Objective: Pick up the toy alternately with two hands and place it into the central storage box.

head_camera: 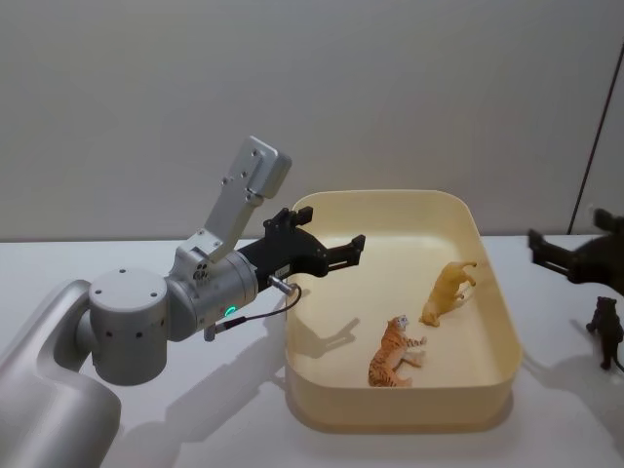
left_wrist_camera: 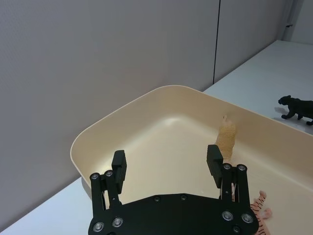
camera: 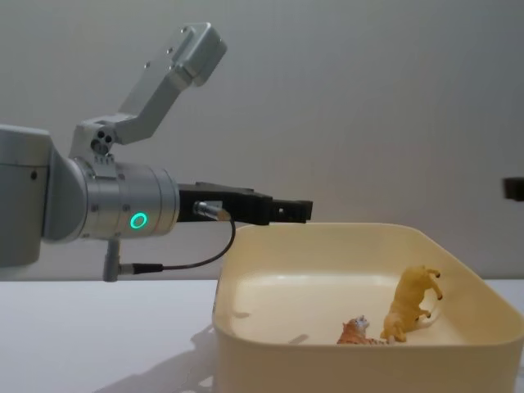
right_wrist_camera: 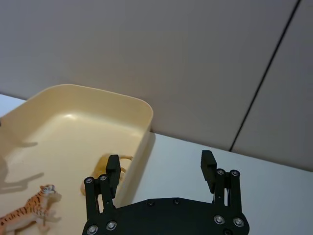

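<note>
Two toys lie in the storage box (head_camera: 487, 385); a black panther (head_camera: 606, 330) stands outside; both grippers' fingers apart.

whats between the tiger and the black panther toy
The box's right wall, then bare white table. The head view shows the tiger lying inside the box and the black panther standing outside it.

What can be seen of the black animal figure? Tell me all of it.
The black animal figure is a small, dark, four-legged toy that looks like a panther, seemingly of hard plastic. It stands upright on the white table, outside the storage box on the robot's right. The right gripper hovers above it with its fingers open. Nothing but the table touches it.
</note>
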